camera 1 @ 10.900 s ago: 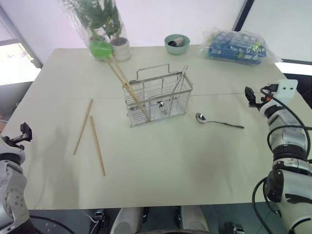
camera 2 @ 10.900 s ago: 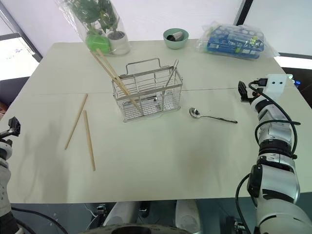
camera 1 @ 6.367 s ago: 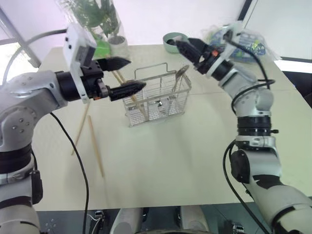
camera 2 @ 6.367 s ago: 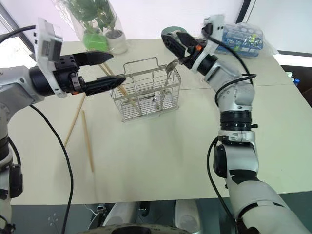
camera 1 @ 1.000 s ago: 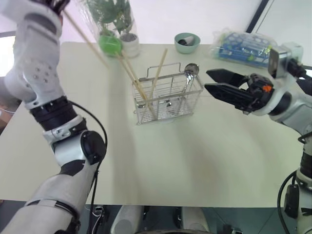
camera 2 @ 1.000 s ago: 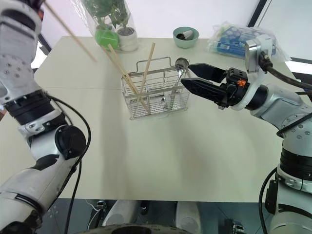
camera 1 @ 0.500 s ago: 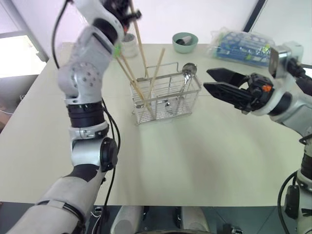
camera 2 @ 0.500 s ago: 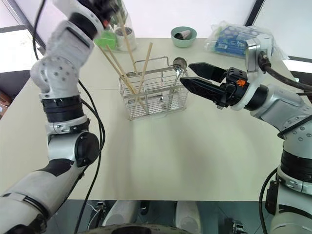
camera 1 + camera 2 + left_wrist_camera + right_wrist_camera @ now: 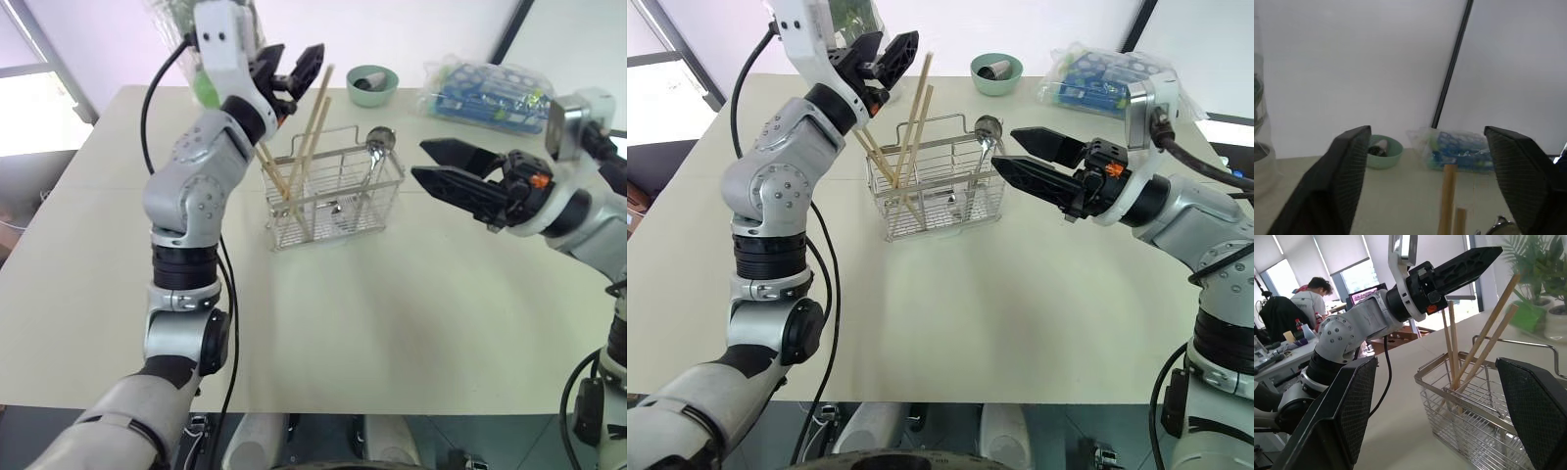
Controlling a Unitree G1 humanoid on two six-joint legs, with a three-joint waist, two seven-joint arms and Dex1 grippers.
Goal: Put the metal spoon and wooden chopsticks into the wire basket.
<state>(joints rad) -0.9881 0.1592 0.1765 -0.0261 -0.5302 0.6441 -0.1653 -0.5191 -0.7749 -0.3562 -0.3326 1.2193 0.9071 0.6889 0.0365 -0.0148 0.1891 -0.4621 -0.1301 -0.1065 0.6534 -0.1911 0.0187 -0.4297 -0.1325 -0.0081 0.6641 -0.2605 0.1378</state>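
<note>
In wire basket [image 9: 338, 201]: wooden chopsticks [image 9: 312, 137] near-upright, leaning.

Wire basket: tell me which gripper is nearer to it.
Left. The left gripper hovers open just above the wire basket, at the wooden chopsticks. The right gripper hangs open beside it, farther off.

An office or lab. A person [image 9: 1311, 297] sits at a desk with a monitor [image 9: 1365, 294] by blinded windows [image 9: 1342, 254]. A large pale surface [image 9: 392, 323] stands by white walls.
</note>
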